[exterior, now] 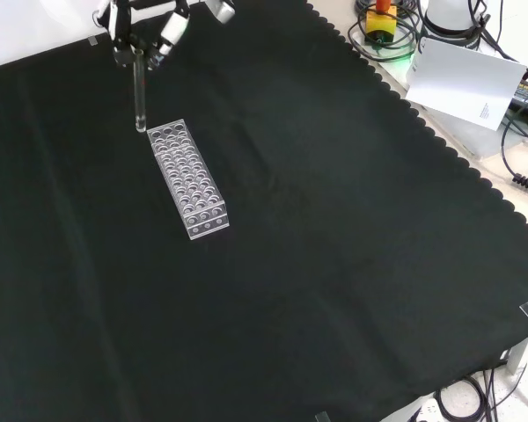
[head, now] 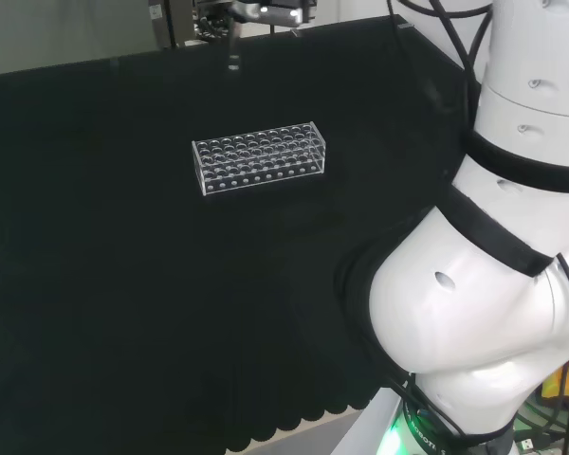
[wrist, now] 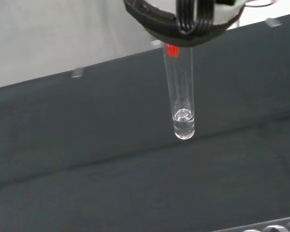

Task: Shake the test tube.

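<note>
Already lifted clear, the test tube (exterior: 140, 92) hangs upright just above the far end of the rack (exterior: 188, 178), pinched at its top by the hand (exterior: 145, 40); shaking itself looks still to do.

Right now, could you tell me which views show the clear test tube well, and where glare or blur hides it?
Wrist view: test tube sharp against dark cloth, highlights at its rounded bottom. Front view: thin but readable beside the rack. Head view: only a faint streak below the hand.

Head view over the arm, front view opposite and above, both on the rack (head: 259, 156); wrist view close.
</note>
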